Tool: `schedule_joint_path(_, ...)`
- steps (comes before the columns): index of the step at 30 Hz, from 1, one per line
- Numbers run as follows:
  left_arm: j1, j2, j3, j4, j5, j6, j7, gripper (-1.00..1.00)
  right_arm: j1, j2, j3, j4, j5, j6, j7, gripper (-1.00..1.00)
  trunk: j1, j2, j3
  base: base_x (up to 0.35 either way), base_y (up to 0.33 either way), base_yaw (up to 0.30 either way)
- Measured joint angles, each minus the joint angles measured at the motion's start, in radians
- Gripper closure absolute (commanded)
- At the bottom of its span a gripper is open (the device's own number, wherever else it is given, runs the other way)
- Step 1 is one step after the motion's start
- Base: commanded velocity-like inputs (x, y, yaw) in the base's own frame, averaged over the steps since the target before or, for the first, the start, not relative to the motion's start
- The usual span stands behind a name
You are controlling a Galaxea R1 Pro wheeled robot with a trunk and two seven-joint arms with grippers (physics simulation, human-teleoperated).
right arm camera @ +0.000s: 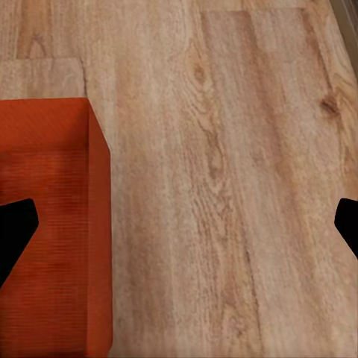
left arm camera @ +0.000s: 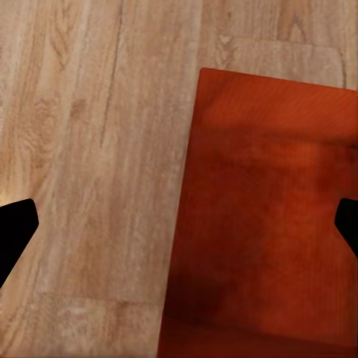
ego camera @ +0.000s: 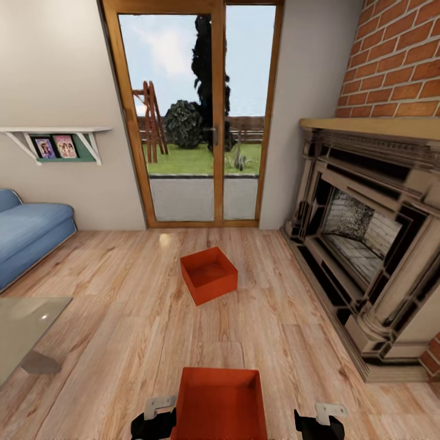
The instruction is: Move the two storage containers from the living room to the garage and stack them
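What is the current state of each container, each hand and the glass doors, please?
Near storage container: upright, open-topped, empty, on the wood floor between the hands.
Far storage container: upright, empty, on the floor, turned at an angle, untouched.
Left hand: open, one finger over the near container's wall.
Right hand: open, straddling the near container's other wall.
Glass doors: shut.

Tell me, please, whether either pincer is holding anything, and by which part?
Nothing is held: both pincers, left and right, stand open beside the near orange-red open-topped box.
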Motion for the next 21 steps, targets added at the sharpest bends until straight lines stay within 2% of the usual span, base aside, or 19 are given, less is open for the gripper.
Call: schedule_joint_path(21,0.001,0.003,0.0,0.0,0.0,0.0,0.0,-1.0,0.0,0.0,-0.002,0.0,-0.002,0.0,0.0,-1.0,0.0,0.0,-0.034,0.0,0.0,0.0)
